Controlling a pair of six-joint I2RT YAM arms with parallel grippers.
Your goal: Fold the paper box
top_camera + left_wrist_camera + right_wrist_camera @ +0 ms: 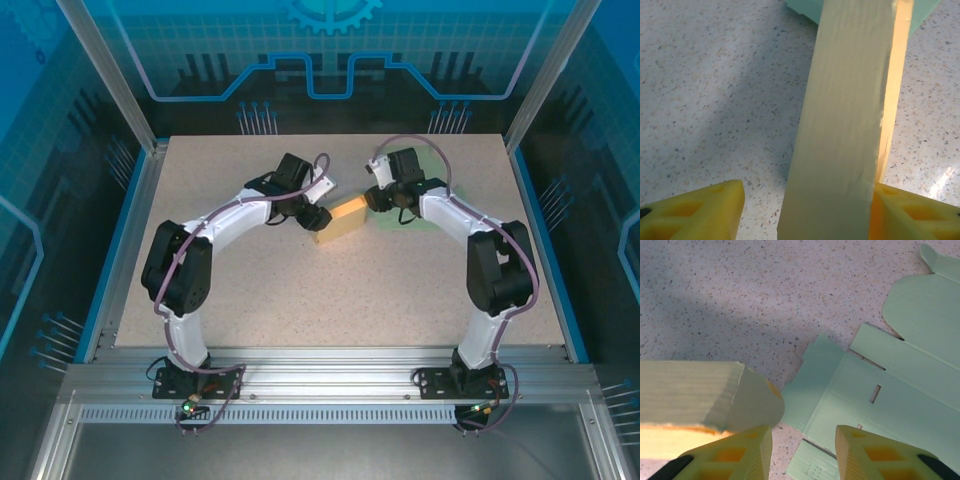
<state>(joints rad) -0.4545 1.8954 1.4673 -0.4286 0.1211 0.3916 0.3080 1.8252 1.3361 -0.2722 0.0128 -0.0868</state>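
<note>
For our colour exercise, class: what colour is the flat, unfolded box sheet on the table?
The flat sheet is pale mint green, clearest in the right wrist view.

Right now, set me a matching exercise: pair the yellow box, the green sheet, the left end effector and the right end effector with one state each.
Column one:
1. yellow box
2. green sheet
3. left end effector
4. right end effector

Column two:
A. lying flat, unfolded
B. open, straddling a wall of the box
C. partly folded up
D. open, above the sheet's near edge

Pairs: 1-C, 2-A, 3-B, 4-D
</note>
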